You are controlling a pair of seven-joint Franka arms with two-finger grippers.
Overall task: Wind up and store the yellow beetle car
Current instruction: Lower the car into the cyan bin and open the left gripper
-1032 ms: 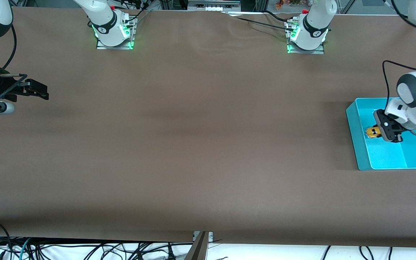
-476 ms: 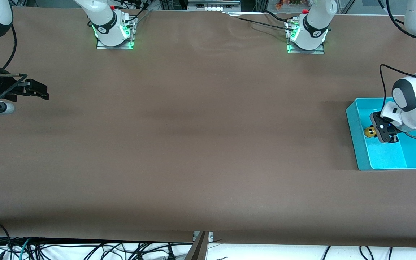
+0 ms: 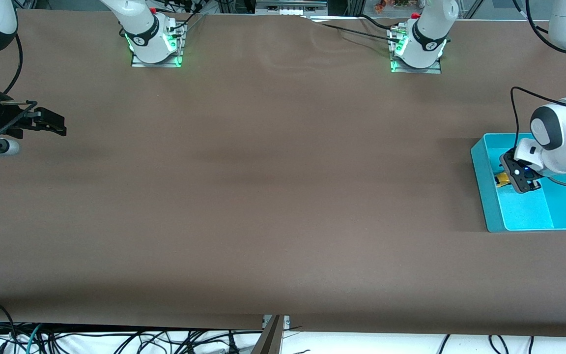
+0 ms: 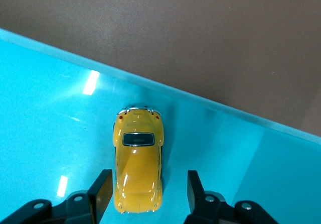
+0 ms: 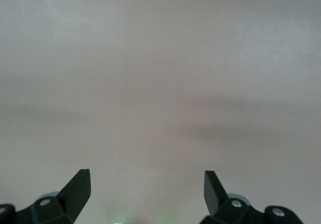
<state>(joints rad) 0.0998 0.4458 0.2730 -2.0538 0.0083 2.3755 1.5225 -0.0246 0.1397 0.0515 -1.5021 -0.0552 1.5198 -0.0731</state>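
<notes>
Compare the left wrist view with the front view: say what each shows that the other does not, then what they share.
Only the left wrist view shows the yellow beetle car whole, lying on the floor of the turquoise bin between open fingers that stand clear of it. Only the front view shows the right hand waiting open at the right arm's end of the table, and both bases. Both show car, bin and left hand.

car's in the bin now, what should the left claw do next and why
Probably lift the left claw straight up out of the bin. In the left wrist view its fingers stand apart on either side of the yellow car, with gaps showing, and the car sits on the bin floor near a wall. A straight rise should avoid nudging it. The right claw waits open over bare table.
</notes>
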